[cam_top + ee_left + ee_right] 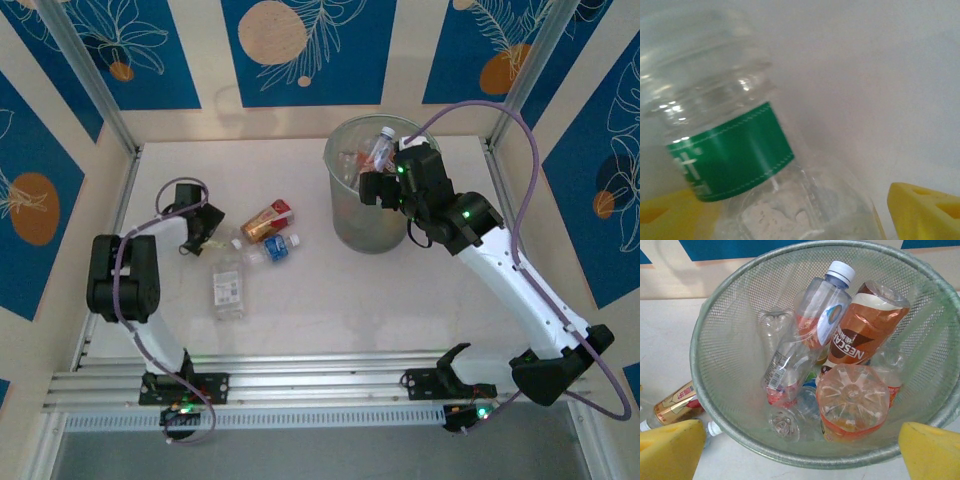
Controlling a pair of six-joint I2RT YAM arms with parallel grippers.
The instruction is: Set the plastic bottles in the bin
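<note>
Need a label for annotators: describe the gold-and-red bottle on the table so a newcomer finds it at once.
Start at the bin; on the table just left of it lie a few bottles. The gold-and-red bottle is the farthest back, on its side. The blue-labelled bottle and white-labelled bottle beside it are clear; it alone is gold-brown with a red end.
</note>
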